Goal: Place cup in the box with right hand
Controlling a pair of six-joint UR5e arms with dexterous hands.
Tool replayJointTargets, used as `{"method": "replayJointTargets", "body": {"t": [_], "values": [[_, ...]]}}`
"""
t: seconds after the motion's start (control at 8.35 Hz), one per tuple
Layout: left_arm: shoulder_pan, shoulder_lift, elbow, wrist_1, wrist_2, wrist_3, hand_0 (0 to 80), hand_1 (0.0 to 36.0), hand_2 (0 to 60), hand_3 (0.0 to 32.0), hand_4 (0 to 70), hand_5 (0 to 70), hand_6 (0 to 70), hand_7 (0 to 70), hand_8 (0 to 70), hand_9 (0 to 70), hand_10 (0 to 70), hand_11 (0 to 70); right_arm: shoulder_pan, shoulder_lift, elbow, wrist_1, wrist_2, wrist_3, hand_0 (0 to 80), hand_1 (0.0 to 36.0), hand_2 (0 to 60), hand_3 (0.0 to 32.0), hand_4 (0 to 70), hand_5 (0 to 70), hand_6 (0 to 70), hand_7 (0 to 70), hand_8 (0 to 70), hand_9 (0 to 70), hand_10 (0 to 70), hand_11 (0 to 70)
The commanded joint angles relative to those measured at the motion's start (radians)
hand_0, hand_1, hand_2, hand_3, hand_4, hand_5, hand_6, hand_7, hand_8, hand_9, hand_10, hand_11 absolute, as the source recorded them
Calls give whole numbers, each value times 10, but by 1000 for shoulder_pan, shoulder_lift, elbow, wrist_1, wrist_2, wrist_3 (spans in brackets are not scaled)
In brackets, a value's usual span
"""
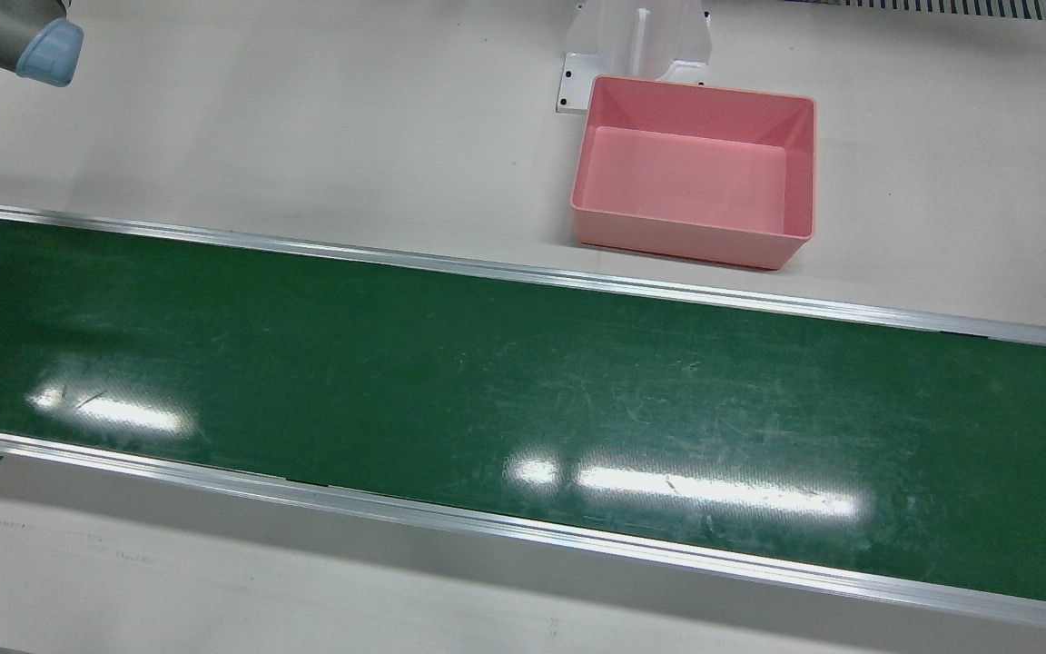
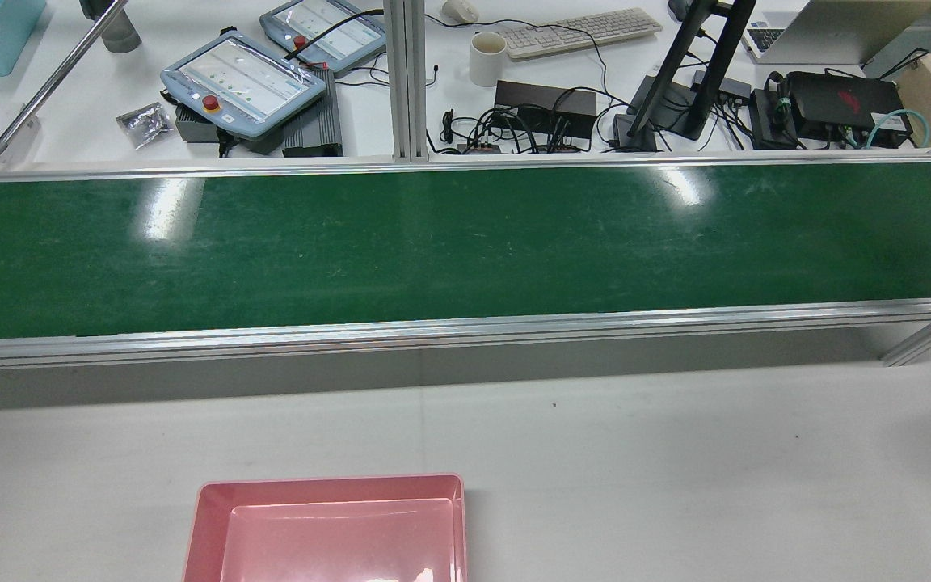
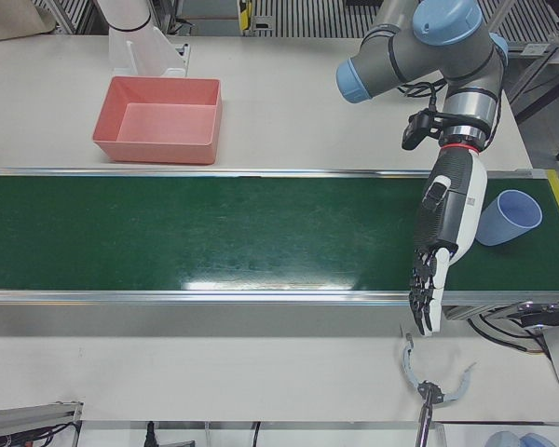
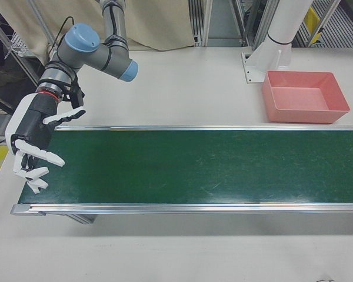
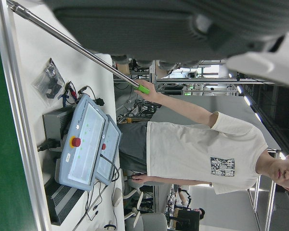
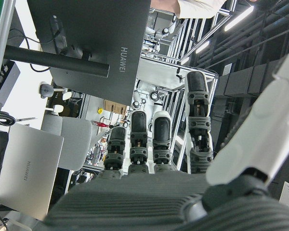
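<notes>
A pale counter (image 1: 305,136) carries a long green conveyor belt (image 1: 523,400) running across it. Behind the belt sits an empty pink rectangular box (image 1: 695,173) with sloping walls. The right hand (image 4: 34,147) hangs over one end of the belt, fingers spread apart, holding nothing. The left hand (image 3: 443,233) hangs at the opposite end, fingers straight and apart, also empty. Just beside it, a light blue plastic cup (image 3: 509,217) stands upright on the belt, mouth facing up.
</notes>
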Motion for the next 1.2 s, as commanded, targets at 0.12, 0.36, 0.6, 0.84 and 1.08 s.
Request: {"method": "replayJointTargets", "body": {"t": [0.12,0.36,0.6,0.84,1.08], "values": [[0,0,0,2,0,0,0,0,0,0,0,0,0,0,0,0,0,0,5,-3,-19,0,30,6,462,0,0,0,359,41,145,599,179,332,132,193],[0,0,0,0,0,0,0,0,0,0,0,0,0,0,0,0,0,0,3,-3,-18,0,31,5,462,0,0,0,298,44,143,584,179,334,132,196],[-1,0,0,0,0,0,0,0,0,0,0,0,0,0,0,0,0,0,-6,-1,-36,0,30,0,463,0,0,0,294,44,143,583,177,332,129,191],[-1,0,-2,2,0,0,0,0,0,0,0,0,0,0,0,0,0,0,0,5,-23,-2,30,2,464,0,0,0,301,44,144,588,177,335,131,195],[-1,0,-2,0,0,0,0,0,0,0,0,0,0,0,0,0,0,0,6,0,-7,-2,30,6,465,3,0,0,292,44,144,589,175,333,126,188]]}}
